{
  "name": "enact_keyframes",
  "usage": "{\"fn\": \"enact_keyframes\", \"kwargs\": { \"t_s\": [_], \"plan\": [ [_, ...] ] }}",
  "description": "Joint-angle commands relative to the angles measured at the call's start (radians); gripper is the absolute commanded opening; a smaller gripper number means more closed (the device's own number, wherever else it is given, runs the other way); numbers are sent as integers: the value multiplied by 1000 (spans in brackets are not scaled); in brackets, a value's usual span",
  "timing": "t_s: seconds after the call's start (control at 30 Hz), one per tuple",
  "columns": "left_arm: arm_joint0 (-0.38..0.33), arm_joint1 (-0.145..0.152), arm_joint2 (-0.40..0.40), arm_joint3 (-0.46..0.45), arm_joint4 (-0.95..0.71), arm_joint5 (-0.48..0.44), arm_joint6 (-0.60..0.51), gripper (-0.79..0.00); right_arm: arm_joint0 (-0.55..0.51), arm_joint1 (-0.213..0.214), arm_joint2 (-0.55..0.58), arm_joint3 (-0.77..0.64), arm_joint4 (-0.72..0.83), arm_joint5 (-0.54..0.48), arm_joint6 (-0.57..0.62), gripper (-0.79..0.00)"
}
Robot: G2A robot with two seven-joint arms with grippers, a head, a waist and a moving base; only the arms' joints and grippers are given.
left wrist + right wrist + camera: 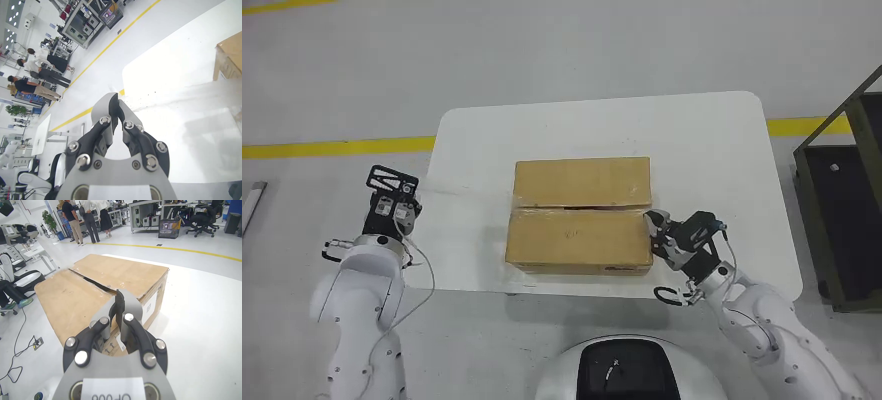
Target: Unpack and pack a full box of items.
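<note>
Fig. Closed box (582,215) mid-worktop (712,130), top seam (92,281) across. Right end effector (119,299), closed on nothing, at box's near right corner. Left end effector (115,97), also closed and empty, off worktop's left edge. Seam seems already slit: hook near flap (577,240) edge, lift slowly.

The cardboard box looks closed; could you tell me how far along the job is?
Nothing looks done: the cardboard box sits on the table with its flaps down. In hand: the right end effector, shut and empty, is at its near corner; the left end effector is shut, off the table's edge. Opening, unpacking and repacking remain.
</note>
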Motion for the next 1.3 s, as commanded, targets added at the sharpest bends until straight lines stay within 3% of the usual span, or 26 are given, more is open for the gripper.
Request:
{"fn": "enact_keyframes", "kwargs": {
  "t_s": [0.0,0.37,0.4,0.43,0.47,0.93,1.03,1.13,1.27],
  "plan": [
    [-5,4,-11,19,14,0,15,-785,2,0,1,2,-1,4,3,-785],
    [-51,21,-35,97,68,-4,45,-785,8,1,6,3,-3,18,18,-785],
    [-56,22,-36,104,70,-2,43,-613,9,1,6,3,-3,20,19,-785],
    [-59,23,-36,109,75,3,36,-58,9,1,6,2,-3,22,19,-785],
    [-62,24,-37,115,84,10,19,0,9,2,6,2,-4,24,21,-785],
    [-84,41,-68,146,112,27,27,0,-1,3,19,-11,-6,48,32,-785],
    [-90,45,-61,142,76,-10,54,0,-5,5,27,-20,-5,50,30,-785],
    [-87,42,-19,117,22,-36,66,0,-14,6,43,-32,-1,59,25,-785],
    [-65,27,117,47,-83,-46,45,0,-36,10,75,-54,-3,65,20,-785]
  ]
}}
